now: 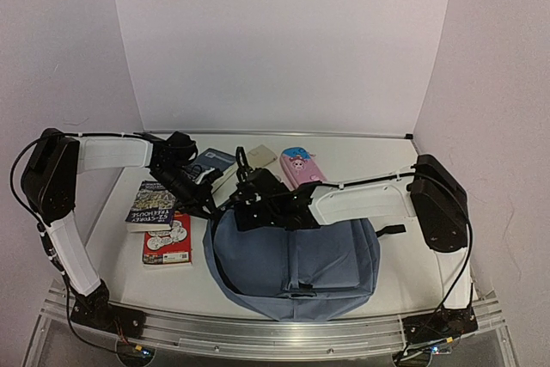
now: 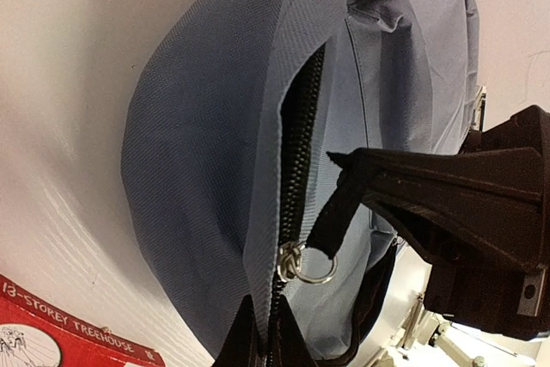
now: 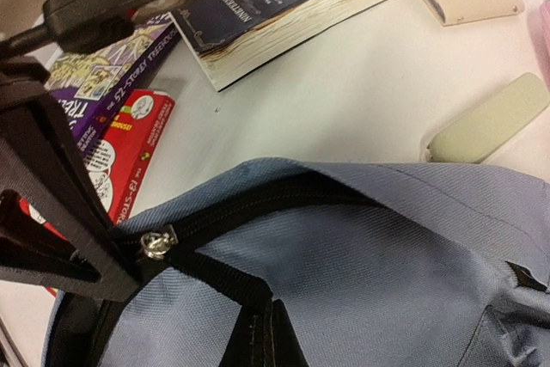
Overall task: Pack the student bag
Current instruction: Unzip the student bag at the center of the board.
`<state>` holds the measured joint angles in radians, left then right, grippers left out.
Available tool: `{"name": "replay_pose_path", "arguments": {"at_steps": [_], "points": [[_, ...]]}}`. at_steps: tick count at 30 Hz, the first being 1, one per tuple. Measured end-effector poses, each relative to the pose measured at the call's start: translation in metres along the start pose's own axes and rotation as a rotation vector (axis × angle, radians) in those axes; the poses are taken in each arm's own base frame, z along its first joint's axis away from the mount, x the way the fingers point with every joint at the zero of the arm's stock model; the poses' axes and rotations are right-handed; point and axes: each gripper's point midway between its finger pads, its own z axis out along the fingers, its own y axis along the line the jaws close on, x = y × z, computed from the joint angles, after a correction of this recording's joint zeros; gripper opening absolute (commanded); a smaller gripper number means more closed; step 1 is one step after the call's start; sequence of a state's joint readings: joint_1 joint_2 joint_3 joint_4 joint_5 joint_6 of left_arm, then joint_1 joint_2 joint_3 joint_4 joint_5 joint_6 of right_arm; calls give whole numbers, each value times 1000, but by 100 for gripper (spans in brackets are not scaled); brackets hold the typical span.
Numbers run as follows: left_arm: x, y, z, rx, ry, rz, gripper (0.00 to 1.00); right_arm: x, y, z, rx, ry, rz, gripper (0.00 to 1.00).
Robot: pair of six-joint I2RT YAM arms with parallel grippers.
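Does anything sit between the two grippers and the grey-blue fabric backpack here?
Nothing visible does. Both are on the soft grey-blue fabric backpack: the left gripper is shut on its fabric edge beside the zip slider, the right gripper on the slider's black strap pull. The red paperback lies beside it, not in between.

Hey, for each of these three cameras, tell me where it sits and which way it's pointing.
Top external: above and behind the bases, looking down and forward; left arm and right arm reach to the student bag.
Left wrist: on the left arm, facing the bag's zip; left gripper shut on the zip pull.
Right wrist: on the right arm, facing across the bag's top toward the dark book; right gripper at bottom centre.
Shared: all three show the bag and the red book.
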<state>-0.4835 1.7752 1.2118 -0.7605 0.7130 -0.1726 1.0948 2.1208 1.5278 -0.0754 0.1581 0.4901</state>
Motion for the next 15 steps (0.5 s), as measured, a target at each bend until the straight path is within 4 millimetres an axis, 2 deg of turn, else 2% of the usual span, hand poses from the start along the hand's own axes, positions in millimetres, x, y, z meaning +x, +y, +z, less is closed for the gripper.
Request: {"name": "replay_pose_path", "arguments": {"at_steps": [15], "points": [[-4,-3,-2,2,-9,11,0,-13,-22,1,89,-60,126,0]]}}
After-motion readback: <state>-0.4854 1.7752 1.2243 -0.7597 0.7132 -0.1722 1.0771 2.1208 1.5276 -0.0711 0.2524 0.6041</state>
